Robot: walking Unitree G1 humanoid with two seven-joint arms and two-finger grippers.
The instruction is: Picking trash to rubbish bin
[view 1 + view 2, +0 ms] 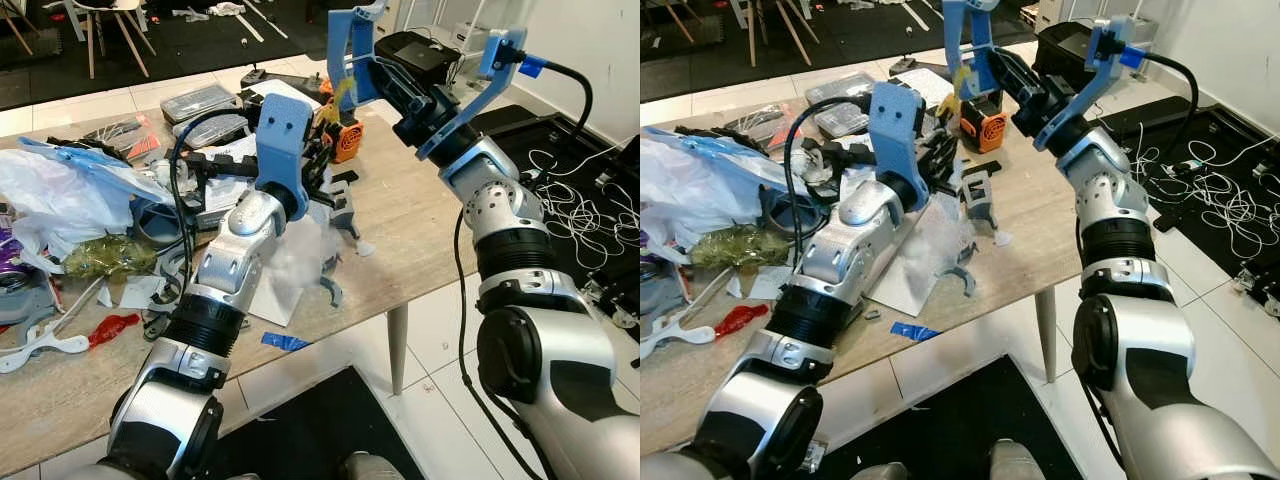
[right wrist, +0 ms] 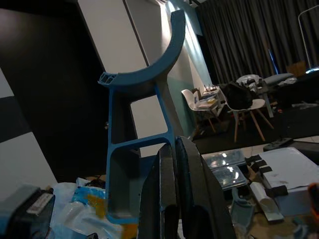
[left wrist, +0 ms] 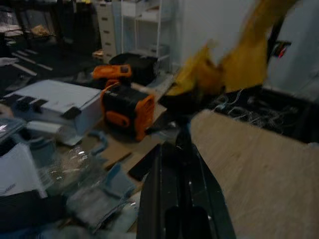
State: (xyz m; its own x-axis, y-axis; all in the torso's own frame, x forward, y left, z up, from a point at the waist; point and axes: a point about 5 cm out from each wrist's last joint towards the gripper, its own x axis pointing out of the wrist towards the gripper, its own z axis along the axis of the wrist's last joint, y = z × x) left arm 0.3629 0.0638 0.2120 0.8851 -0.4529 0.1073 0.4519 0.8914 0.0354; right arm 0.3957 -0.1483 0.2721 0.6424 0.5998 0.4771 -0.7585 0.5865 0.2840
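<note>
Yellow crumpled wrapper [image 1: 343, 92] is seen pinched at the tips of the left gripper [image 1: 352, 84], lifted well above the cluttered wooden table [image 1: 420, 210]; in the left wrist view the same scrap [image 3: 227, 67] hangs blurred beyond that wrist's own black fingers; the right gripper's fingers [image 2: 174, 164] are pressed together, and a blue plastic bracket is judged to be clamped between them. The left gripper [image 1: 940, 150] is held lower, above black and grey parts; its fingers [image 3: 182, 169] lie close together with the yellow wrapper held at their tips.

The step in hand is judged to be the carrying of a picked-up scrap; a rubbish bin cannot be made out, so the next move calls for one to be found and for the left arm to be swung towards it without the light wrapper slipping loose.

As for containers: two clear lidded plastic boxes [image 1: 197, 102] stand at the far edge, their contents too small to tell; a crumpled white and blue plastic bag [image 1: 60, 195] lies to the left, with a small clear bag of greenish bits [image 1: 105, 255] just beside it; an orange and black tool case [image 1: 983, 117] sits beneath the raised gripper.
</note>
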